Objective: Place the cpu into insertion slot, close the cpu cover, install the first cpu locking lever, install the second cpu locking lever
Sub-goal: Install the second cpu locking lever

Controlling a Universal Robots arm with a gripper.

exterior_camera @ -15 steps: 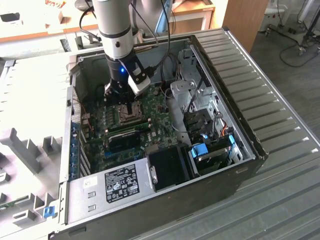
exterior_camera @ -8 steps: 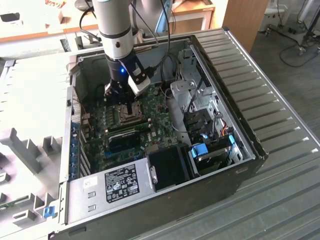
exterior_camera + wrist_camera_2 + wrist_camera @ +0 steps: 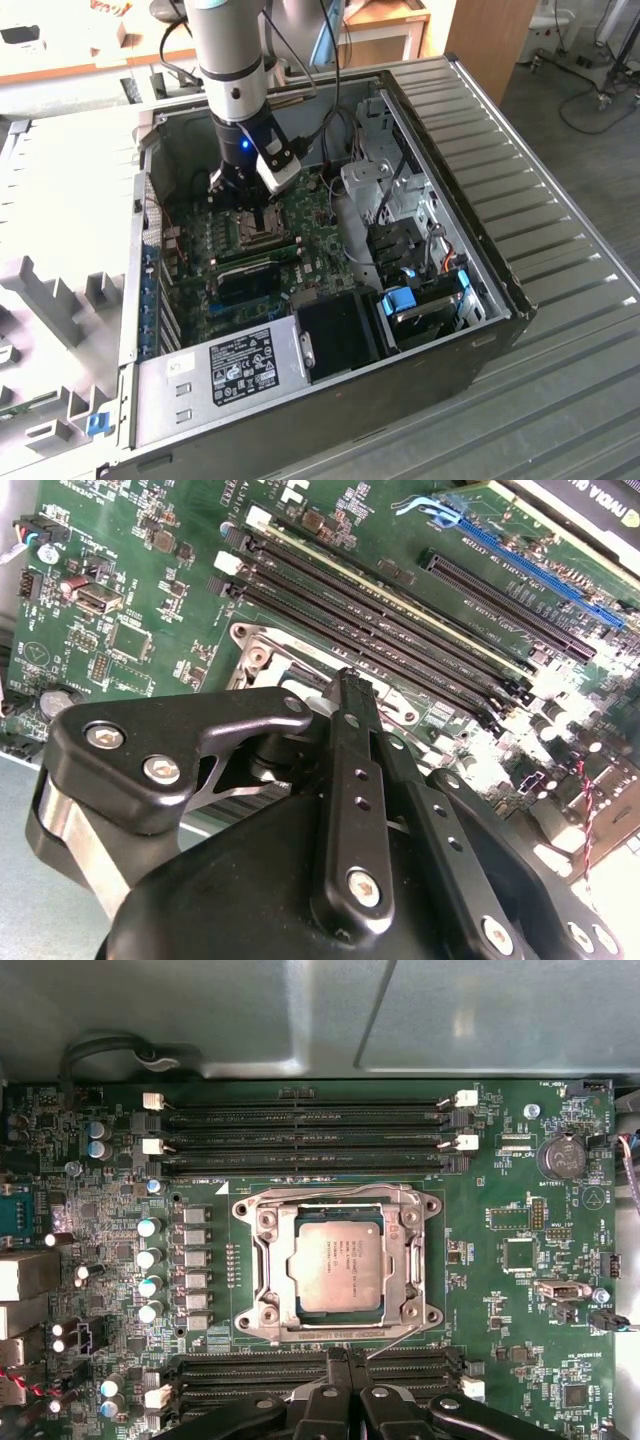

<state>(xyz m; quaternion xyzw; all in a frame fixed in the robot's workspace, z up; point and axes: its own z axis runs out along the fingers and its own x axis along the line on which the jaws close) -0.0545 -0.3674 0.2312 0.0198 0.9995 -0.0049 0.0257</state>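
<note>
The cpu (image 3: 338, 1268), a silvery square chip, lies flat in the insertion slot (image 3: 262, 1312) in the middle of the green motherboard. The cpu cover (image 3: 283, 1260), a thin metal frame, lies down around the chip with the chip showing through its window. A thin wire locking lever (image 3: 405, 1332) slants away from the socket's edge, and its end is close to my fingertips. My gripper (image 3: 348, 1358) is shut and hovers just beside that edge of the socket. It also shows low over the socket corner (image 3: 250, 652) as gripper (image 3: 350, 685), and above the socket (image 3: 262, 228) as gripper (image 3: 248, 205).
Long black memory slots (image 3: 300, 1130) run on both sides of the socket, with a row of capacitors (image 3: 150, 1270) beside it. The open computer case (image 3: 460, 260) walls in the board. A power supply (image 3: 240, 365), drive cage (image 3: 400, 210) and cables (image 3: 345, 230) crowd the exterior view's right and front.
</note>
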